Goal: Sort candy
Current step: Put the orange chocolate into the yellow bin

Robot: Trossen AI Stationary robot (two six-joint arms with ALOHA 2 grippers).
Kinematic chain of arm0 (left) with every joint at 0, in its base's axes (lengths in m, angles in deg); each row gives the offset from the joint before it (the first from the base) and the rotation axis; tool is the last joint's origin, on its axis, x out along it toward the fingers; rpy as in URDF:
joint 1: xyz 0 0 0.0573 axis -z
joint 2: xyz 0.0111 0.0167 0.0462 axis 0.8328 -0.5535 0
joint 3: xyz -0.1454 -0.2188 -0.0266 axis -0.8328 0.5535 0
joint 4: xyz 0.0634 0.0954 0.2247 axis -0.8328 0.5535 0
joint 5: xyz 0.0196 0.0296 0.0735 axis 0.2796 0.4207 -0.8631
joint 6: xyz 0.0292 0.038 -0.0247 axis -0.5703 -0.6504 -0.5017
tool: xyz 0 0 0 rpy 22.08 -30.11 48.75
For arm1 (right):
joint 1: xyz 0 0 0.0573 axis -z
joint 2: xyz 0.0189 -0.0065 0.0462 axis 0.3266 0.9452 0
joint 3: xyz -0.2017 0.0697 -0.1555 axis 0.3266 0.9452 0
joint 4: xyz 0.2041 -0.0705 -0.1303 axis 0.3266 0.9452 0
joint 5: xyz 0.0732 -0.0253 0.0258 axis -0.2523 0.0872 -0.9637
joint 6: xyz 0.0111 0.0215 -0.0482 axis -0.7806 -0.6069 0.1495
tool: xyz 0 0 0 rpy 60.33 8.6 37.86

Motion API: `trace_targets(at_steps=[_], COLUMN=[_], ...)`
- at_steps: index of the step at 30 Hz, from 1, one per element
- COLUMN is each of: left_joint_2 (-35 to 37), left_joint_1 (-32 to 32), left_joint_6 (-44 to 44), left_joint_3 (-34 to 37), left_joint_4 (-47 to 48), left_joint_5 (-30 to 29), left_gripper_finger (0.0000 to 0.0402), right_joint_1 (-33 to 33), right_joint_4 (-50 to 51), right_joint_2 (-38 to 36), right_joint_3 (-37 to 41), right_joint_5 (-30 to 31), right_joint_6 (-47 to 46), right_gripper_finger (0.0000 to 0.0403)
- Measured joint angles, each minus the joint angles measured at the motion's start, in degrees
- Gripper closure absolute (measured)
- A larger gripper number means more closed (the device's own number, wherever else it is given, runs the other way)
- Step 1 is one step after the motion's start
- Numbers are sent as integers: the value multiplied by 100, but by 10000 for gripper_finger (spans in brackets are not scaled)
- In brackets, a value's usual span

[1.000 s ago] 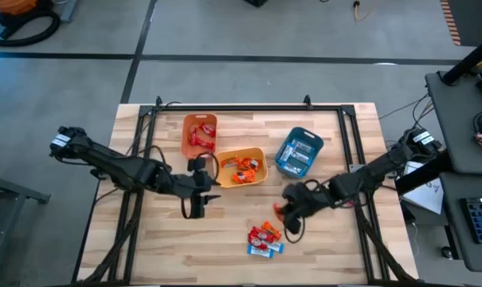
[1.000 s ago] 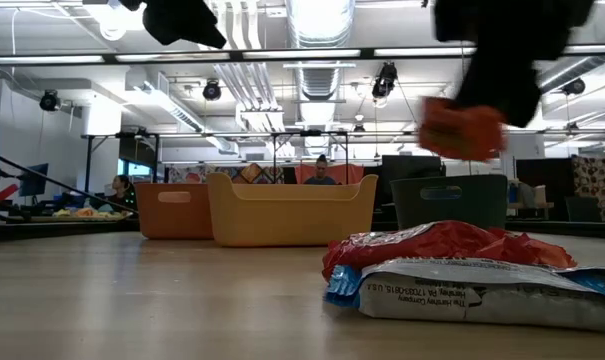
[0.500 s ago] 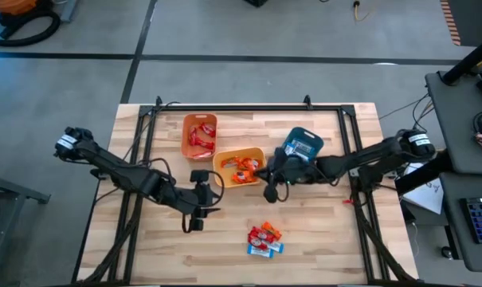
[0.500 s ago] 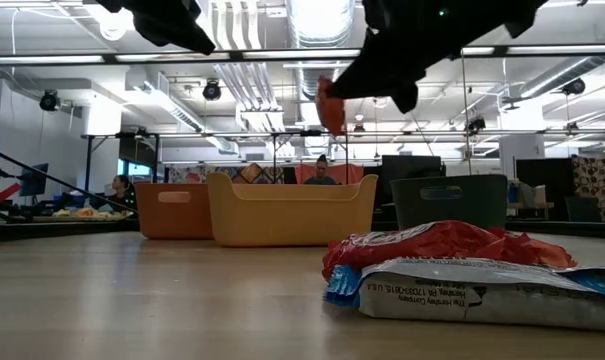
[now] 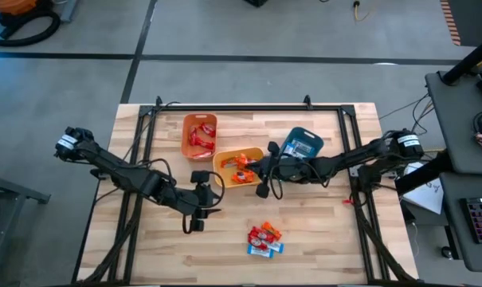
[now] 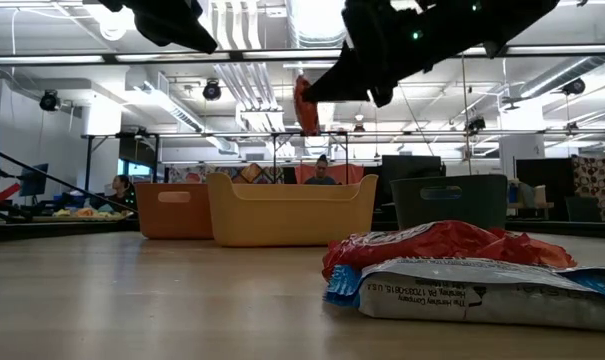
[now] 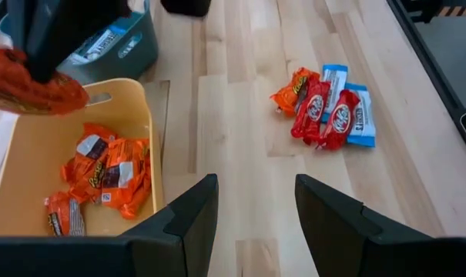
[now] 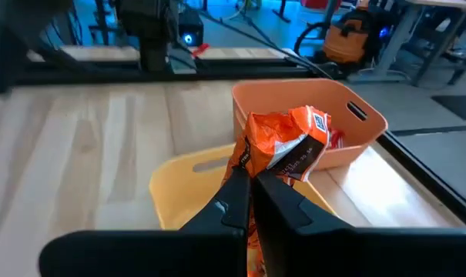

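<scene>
My right gripper (image 5: pixel 261 171) reaches in from the table's right and is shut on an orange candy packet (image 8: pixel 283 148), which it holds over the right end of the yellow bin (image 5: pixel 225 178). Several orange packets (image 7: pixel 102 175) lie in that bin. The orange bin (image 5: pixel 199 121) with red sweets stands to its far left, the teal bin (image 5: pixel 301 148) to its right. A small pile of candy (image 5: pixel 264 239) lies on the table near the front edge. My left gripper (image 7: pixel 252 211) hangs open and empty above the table, left of the pile. My right gripper pinches one end of the orange packet (image 8: pixel 252 168) between its two fingertips. The fingers come nearly level from the table's right. The packet (image 6: pixel 304 104) sticks out past the fingertips, lifted clear above the yellow bin.
The three bins stand in a row across the middle of the wooden table (image 5: pixel 153 247). Bare wood lies left of and in front of the bins, around the candy pile. A dark frame rail (image 5: pixel 241 108) runs along the far edge.
My right gripper has carried the orange packet from beside the candy pile toward the far left, up to the yellow bin's right end, and its wrist has rolled and levelled. My left gripper has shifted a little toward the near edge, still open.
</scene>
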Motion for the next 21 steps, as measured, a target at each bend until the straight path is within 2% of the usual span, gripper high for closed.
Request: trace_targets(at_steps=[7, 16, 21], left_joint_2=[-21, -21, -21], left_joint_1=[13, 24, 24], left_joint_6=[-13, -15, -17], left_joint_3=[0, 0, 0], left_joint_4=[-79, -114, -117], left_joint_5=[-4, -4, -4], left_gripper_finger=[244, 244, 244], right_joint_1=[9, 10, 11], right_joint_4=[-89, -100, 0], right_joint_2=[247, 296, 294], right_joint_3=[2, 2, 2], right_joint_5=[331, 343, 374], right_joint_6=[243, 248, 227], right_gripper_finger=[394, 393, 366])
